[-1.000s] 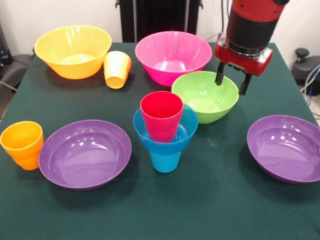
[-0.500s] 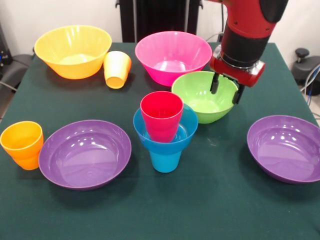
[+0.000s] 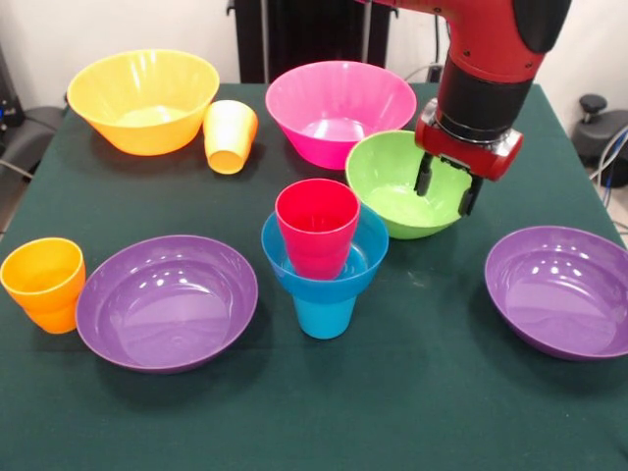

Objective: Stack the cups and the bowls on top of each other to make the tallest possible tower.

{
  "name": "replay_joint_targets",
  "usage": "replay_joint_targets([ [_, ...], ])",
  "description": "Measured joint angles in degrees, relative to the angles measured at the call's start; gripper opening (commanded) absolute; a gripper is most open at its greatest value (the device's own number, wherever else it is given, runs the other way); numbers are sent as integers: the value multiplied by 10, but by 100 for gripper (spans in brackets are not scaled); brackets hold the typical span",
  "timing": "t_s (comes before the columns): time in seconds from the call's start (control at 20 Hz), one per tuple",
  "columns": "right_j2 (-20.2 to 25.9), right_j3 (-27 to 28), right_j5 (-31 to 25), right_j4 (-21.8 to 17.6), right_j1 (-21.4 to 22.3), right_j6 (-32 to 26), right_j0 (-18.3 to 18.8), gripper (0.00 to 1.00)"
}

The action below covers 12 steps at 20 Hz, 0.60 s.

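At right of centre, the claw point(image 3: 448, 190) is open at the right rim of the lime green bowl point(image 3: 397, 186), one finger inside the bowl and one outside. The bowl tilts, its mouth facing right, just in front of the pink bowl point(image 3: 339, 103). At centre, the red cup point(image 3: 317, 226) sits in the small blue bowl point(image 3: 325, 263), which rests on the blue cup point(image 3: 324, 316). Purple bowls lie at lower left point(image 3: 167, 301) and lower right point(image 3: 561, 290) of the table point(image 3: 412, 402).
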State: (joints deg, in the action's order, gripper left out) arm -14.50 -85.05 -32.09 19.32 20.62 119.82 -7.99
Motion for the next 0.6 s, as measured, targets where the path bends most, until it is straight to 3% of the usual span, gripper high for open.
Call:
replay_joint_targets([
  [0.6, 0, -3, 0, 6, 5, 0, -3, 100],
])
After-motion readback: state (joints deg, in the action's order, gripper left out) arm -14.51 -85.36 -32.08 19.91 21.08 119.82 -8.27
